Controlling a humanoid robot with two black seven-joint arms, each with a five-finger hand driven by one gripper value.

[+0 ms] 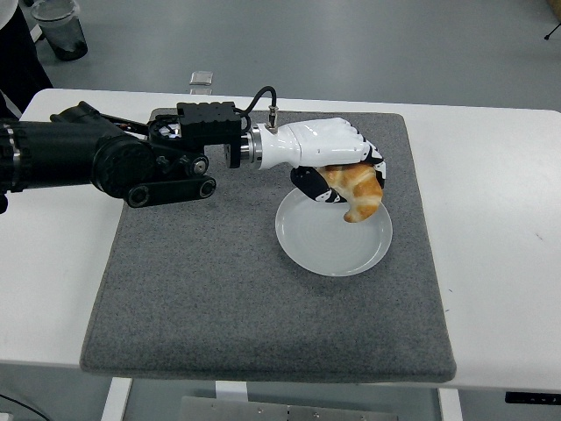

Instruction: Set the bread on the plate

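A golden, flaky bread (358, 191), crescent-shaped, sits clasped in the glossy white left hand (329, 162), over the far rim of the round, smooth pale plate (333, 241); the plate rests on a square, fuzzy grey mat (219, 289). The mat covers a white tabletop (500, 219); grey floor (394, 44) lies beyond.
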